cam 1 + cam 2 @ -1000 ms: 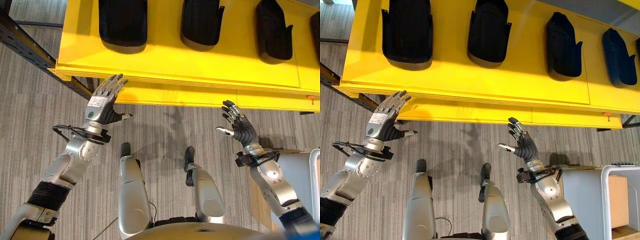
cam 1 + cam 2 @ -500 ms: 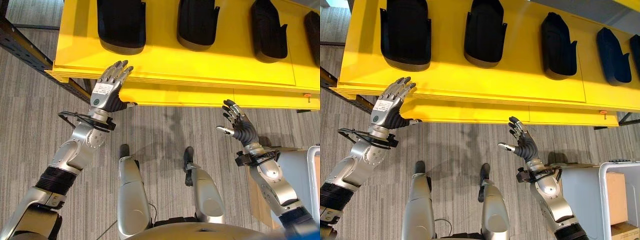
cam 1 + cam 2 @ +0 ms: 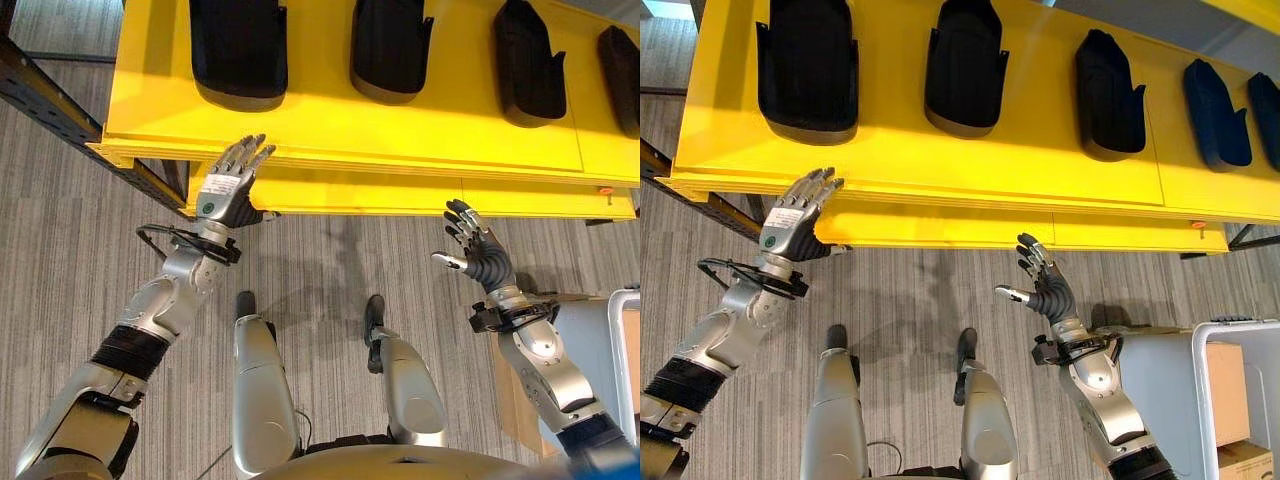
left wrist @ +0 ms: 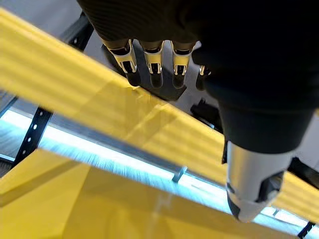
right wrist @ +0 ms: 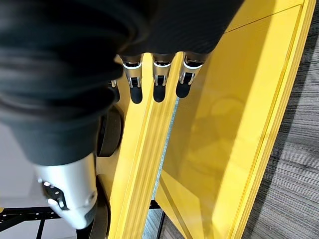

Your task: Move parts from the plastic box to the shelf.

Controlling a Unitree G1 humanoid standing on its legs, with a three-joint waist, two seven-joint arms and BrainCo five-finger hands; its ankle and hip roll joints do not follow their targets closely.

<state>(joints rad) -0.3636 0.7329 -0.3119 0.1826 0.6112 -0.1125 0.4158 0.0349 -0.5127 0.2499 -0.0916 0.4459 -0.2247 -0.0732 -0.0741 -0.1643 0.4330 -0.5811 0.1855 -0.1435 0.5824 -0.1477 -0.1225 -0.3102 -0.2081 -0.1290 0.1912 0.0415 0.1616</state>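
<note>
Black moulded parts (image 3: 806, 67), five counted in the right eye view, lie in a row on the yellow shelf (image 3: 940, 160). A grey plastic box (image 3: 1240, 400) at the near right holds cardboard cartons (image 3: 1228, 380). The left hand (image 3: 228, 184), fingers straight, reaches the shelf's front edge; the right hand (image 3: 478, 252), fingers spread, holds nothing over the floor (image 3: 60, 260).

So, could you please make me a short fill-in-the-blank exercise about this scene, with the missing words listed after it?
1. The black parts lie on a shelf whose colour is ____.
2. Both hands are empty and their fingers are ____.
3. The fingertips of the left hand reach the front ____ of the shelf.
4. The right hand is raised over the ____, short of the shelf.

Missing words: yellow; open; edge; floor
</note>
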